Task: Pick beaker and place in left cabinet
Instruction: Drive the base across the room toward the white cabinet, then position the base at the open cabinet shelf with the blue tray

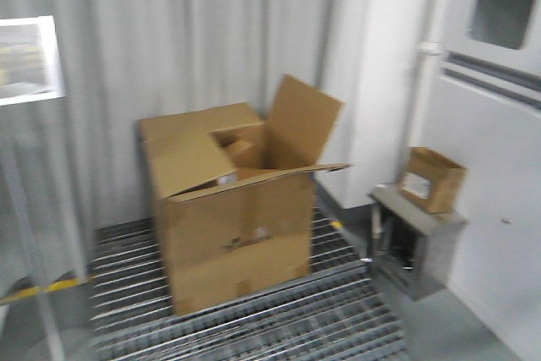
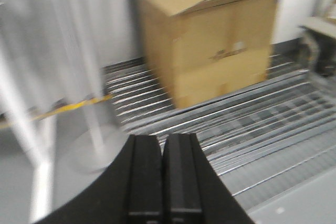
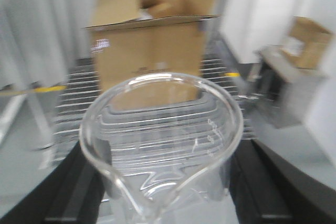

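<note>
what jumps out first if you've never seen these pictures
A big open cardboard box sits mid-frame on the metal floor grating in the front view. In the right wrist view, a clear beaker held in the right gripper fills the frame.

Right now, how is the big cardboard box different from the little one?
The big cardboard box is much larger than the small cardboard box. The big one stands on the metal grating; the small one sits up on a grey stand. Both are brown cardboard.
</note>
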